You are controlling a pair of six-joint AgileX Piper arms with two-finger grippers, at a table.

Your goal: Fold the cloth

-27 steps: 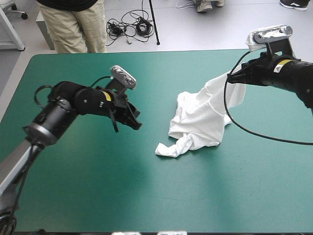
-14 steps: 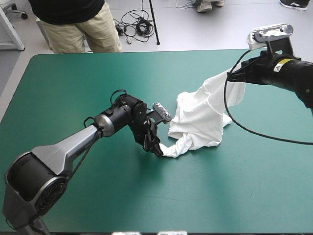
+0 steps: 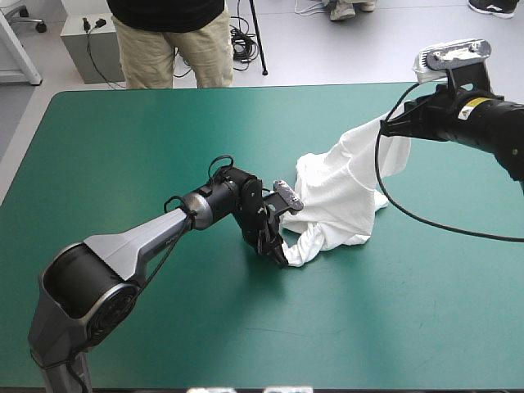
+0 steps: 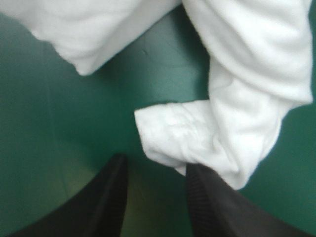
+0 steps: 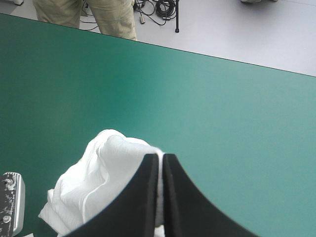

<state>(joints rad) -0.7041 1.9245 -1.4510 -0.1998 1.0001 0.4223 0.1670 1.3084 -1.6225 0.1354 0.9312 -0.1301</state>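
Nothing legible is showing in any view. One small yellow label (image 3: 470,113) is sitting on the right arm, just beyond the lifted end of the T-shirt (image 3: 336,196). It is carrying dark marks that are too small to read.

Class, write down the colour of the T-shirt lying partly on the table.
The crumpled short-sleeved T-shirt is plain white; the high view shows it best.

One table (image 3: 123,131), teal-green cover. One white T-shirt (image 3: 336,205), crumpled, its lower part resting on the cover between the centre and the right edge.
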